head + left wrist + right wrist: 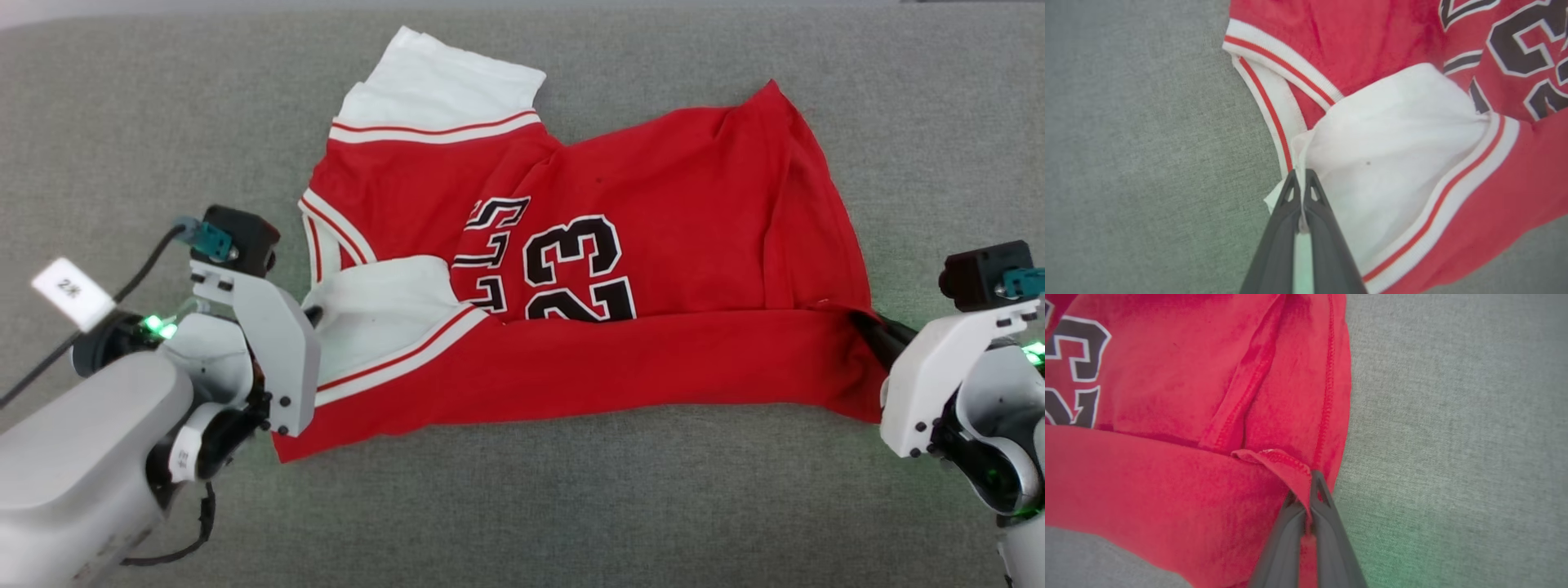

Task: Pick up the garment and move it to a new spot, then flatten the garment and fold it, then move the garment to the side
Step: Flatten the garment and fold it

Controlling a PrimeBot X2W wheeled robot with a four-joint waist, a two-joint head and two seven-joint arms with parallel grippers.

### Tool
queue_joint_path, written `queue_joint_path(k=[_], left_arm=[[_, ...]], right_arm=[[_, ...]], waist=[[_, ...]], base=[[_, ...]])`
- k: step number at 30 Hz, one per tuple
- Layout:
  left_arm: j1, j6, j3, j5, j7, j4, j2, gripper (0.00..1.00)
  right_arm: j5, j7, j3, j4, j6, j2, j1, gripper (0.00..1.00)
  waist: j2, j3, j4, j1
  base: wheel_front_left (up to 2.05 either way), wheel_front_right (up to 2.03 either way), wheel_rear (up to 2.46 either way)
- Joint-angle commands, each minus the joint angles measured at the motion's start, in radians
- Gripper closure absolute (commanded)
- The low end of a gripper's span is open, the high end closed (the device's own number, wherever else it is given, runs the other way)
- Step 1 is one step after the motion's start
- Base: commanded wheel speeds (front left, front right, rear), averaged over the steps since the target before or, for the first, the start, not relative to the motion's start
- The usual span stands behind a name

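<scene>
Left gripper (1301, 179) and right gripper (1306, 486) each pinch an end of the shirt (694, 204).
I see the left fingers (1282, 228) closed tight on the edge of a white sleeve (1392, 143), and the right ones closed on a red hem corner (1286, 461). The shirt lies across the middle of the grey fabric surface (163, 106), neck end to my left, hem to my right. Its near edge is folded up over the front, covering the bottom of the black 23 (575, 265).

One garment (669, 245), two tools (1301, 176) (1312, 481)
</scene>
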Motion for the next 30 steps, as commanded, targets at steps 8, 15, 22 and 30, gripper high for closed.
queue_joint_path(k=[8,15,22,30], left_arm=[[-0.013,-0.027,0.009,-0.041,0.012,0.09,-0.05,0.13],[0.009,-0.024,0.009,-0.043,-0.005,0.08,-0.049,0.0],[0.045,0.012,0.011,-0.058,0.007,0.025,-0.019,0.0],[0.109,0.088,0.017,-0.144,0.095,-0.051,0.033,0.0]], right_arm=[[0.001,-0.006,0.032,0.034,-0.001,-0.015,-0.048,0.0],[0.005,-0.005,0.045,0.047,-0.001,-0.017,-0.039,0.0],[-0.003,-0.047,0.048,0.017,-0.001,-0.021,-0.003,0.0],[-0.008,-0.11,-0.012,-0.06,-0.001,0.009,0.055,0.0]], waist=[[0.0,-0.023,0.013,0.0],[0.0,-0.086,0.028,0.0],[0.0,-0.16,0.041,0.0],[0.0,-0.219,0.021,0.0]], base=[[0.0,0.0,0.0],[0.0,0.0,0.0],[0.0,0.0,0.0],[0.0,0.0,0.0]])
